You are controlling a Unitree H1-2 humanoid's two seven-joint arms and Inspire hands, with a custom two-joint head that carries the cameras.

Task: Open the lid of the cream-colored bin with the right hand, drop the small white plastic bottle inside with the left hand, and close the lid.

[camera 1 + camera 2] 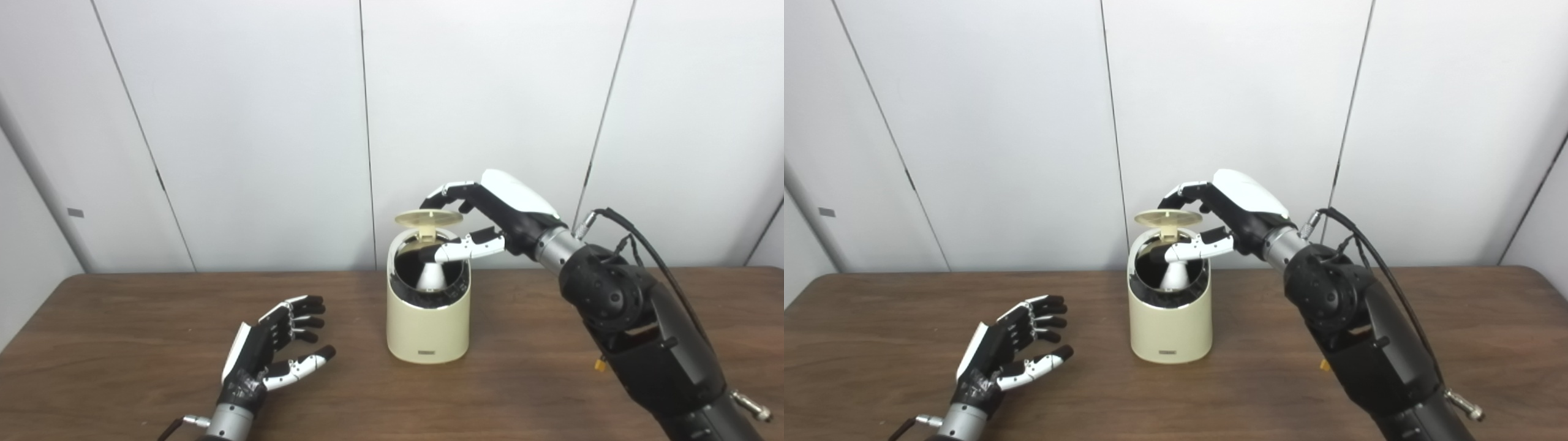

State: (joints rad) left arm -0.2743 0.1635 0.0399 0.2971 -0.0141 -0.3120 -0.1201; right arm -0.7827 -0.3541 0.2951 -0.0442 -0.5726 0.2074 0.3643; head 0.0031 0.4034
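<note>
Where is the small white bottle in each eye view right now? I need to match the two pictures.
Left eye view: the white bottle shows inside the open cream bin, just right of picture centre.
Right eye view: the same bottle sits in the bin at picture centre.
Shared landmark: the raised lid, with the right hand beside it.
</note>
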